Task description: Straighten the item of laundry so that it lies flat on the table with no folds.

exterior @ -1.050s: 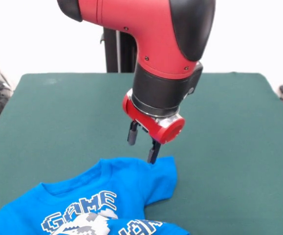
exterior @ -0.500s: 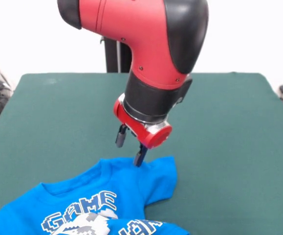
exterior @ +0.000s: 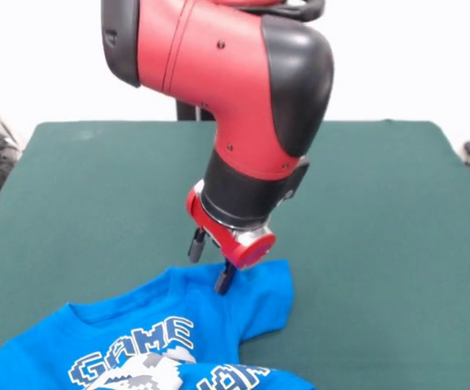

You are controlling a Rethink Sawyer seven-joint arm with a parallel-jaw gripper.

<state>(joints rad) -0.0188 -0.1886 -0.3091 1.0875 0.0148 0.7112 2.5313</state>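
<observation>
Jaws of the red and black arm's gripper (exterior: 210, 262) stand apart and empty, one fingertip (exterior: 223, 283) over the crumpled bright blue printed T-shirt (exterior: 178, 325) lying beneath them on the dark green felt bench (exterior: 381, 244).

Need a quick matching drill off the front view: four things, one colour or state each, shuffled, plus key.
Things:
1. gripper
2. T-shirt
3. table
4. lettering

Descriptions:
A. dark green, flat
B. open, over the shirt's sleeve area
C. bright blue, rumpled, at the near edge
D. dark blue block letters outlined in white

Pairs: 1-B, 2-C, 3-A, 4-D
</observation>
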